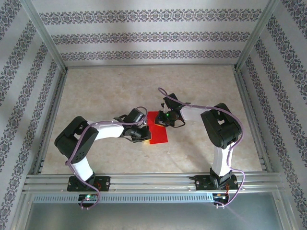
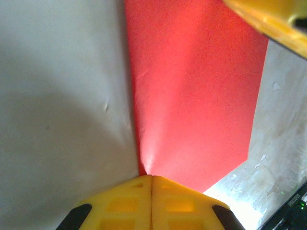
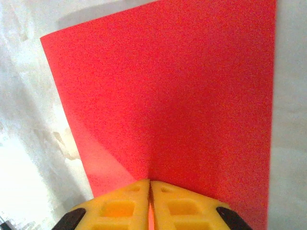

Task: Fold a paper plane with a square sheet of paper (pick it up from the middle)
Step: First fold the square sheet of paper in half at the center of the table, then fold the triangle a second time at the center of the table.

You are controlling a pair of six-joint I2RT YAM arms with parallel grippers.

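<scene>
Two arms meet in the middle of the tabletop in the view from above. Between them lies the red square sheet of paper. The left tool is at the sheet's left edge and the right tool is on the paper, in from its far edge. Each presses on the sheet, I think, so the paper can be bent without slipping away. No plane shape shows yet, so the folding looks near its start.

From the left wrist, the left tool has its two yellow fingers pressed tight together, with no gap. The edge of the sheet runs right down into the line where they meet. A small wrinkle climbs up the paper from there. So it seems to be pressing the paper along that edge. The grey tabletop is on the left. At the top right corner, a yellow finger of the right tool reaches over the paper.

From the right wrist, the right tool is closed too, and a thin strip of red shows between its fingers. It is pressing the sheet down on the table. A soft line goes up the paper from the fingers. That may be where a fold will go.
</scene>
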